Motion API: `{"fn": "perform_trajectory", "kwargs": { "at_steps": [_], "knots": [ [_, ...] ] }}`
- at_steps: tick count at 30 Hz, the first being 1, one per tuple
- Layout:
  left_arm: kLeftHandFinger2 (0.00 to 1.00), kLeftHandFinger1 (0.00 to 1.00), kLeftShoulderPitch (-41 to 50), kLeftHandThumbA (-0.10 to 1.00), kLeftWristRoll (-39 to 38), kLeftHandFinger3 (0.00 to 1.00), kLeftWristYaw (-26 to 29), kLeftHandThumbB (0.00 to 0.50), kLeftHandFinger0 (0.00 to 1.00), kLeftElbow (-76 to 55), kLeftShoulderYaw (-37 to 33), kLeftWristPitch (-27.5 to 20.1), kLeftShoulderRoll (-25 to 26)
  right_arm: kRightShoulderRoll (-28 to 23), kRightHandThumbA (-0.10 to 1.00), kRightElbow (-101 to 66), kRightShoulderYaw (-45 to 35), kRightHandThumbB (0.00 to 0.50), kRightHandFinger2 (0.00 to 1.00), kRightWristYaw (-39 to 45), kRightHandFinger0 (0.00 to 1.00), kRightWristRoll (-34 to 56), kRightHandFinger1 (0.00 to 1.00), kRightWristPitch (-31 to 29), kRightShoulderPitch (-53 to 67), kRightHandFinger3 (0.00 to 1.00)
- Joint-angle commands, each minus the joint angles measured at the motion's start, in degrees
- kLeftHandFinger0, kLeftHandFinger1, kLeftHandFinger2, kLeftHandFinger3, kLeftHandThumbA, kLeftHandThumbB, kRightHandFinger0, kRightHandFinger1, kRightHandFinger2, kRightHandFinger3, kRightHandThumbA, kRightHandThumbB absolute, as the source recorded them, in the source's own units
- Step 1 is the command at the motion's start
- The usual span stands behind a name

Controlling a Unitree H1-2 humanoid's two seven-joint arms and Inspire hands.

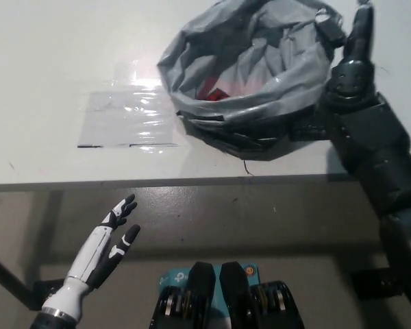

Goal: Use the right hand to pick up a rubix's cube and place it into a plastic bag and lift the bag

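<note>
A grey plastic bag (260, 75) lies slumped on the white table (55, 55) with its mouth open upward. A red patch of the Rubik's cube (209, 91) shows inside it, mostly hidden by the folds. My black right hand (353, 51) is at the bag's right rim, beside a loop of the bag (327, 19). Whether it grips the plastic is unclear. My white left hand (99, 250) rests open below the table's front edge at lower left.
A clear plastic sheet (127, 120) is taped flat on the table left of the bag. The table's front edge (157, 183) runs across the middle of the picture. A dark floor lies below.
</note>
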Motion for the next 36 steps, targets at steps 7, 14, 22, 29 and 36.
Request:
{"fn": "perform_trajectory", "kwargs": {
  "at_steps": [7, 14, 22, 29, 36],
  "knots": [
    [1.00, 1.00, -0.40, 0.99, 0.13, 1.00, -0.22, 0.064, 1.00, -0.88, -0.02, -2.15, 0.71, -6.52, 0.79, -37.44, 5.33, 0.500, 1.00, 6.40, 1.00, -12.81, 1.00, 14.42, 1.67, 1.00],
    [1.00, 1.00, -0.85, 0.99, -0.22, 1.00, -0.43, 0.058, 1.00, -0.79, 0.01, -2.17, 0.74, -8.91, 0.77, -52.24, 7.31, 0.500, 1.00, 15.35, 1.00, -10.92, 1.00, 23.86, 1.98, 1.00],
    [1.00, 1.00, -2.29, 1.00, 0.03, 1.00, -0.69, 0.086, 1.00, -1.17, 0.10, -0.82, 0.94, -11.87, 1.00, -74.52, 3.18, 0.362, 1.00, 17.08, 1.00, -8.88, 1.00, 21.38, 6.54, 1.00],
    [1.00, 1.00, -5.14, 1.00, -0.52, 1.00, -0.93, 0.077, 1.00, 0.22, 0.44, -1.60, 1.46, -13.37, 1.00, -99.55, 1.29, 0.302, 1.00, 16.18, 1.00, -17.64, 1.00, 10.22, 20.09, 1.00],
    [1.00, 1.00, -7.41, 1.00, -0.48, 1.00, -0.59, 0.114, 1.00, 0.64, 0.68, -1.20, 1.15, -8.82, 1.00, -110.05, 4.43, 0.283, 1.00, 14.81, 1.00, -25.95, 1.00, -5.79, 41.45, 1.00]
  ]
}}
